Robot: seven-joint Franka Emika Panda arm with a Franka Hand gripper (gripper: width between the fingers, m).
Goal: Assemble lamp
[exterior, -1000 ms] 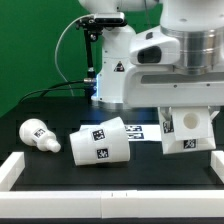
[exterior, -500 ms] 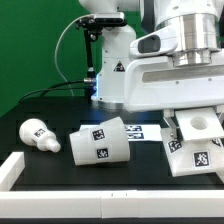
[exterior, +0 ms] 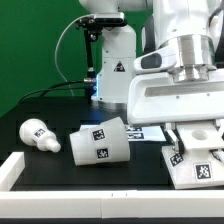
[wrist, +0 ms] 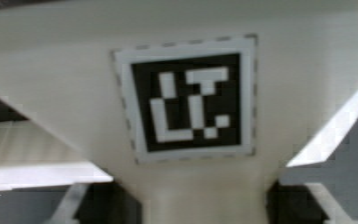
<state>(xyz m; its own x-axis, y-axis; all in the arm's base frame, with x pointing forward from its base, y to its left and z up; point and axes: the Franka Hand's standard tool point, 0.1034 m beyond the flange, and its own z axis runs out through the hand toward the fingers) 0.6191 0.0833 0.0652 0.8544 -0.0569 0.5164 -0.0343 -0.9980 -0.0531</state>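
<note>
The bulb [exterior: 35, 133] lies on its side at the exterior view's left, just clear of the white rail [exterior: 14, 170]. The shade [exterior: 97, 143] lies tipped over beside it. Open black table [exterior: 145, 160] separates the shade from the base [exterior: 190, 165], which sits near the right edge. The gripper [exterior: 196, 127], fingers largely hidden, appears clamped on the base.

One bulb [exterior: 36, 134], one shade [exterior: 98, 142], one base [exterior: 185, 165]

Arm [exterior: 187, 60] low at the exterior view's right; gripper [exterior: 197, 131] downward, tight on base [exterior: 186, 166].
</note>
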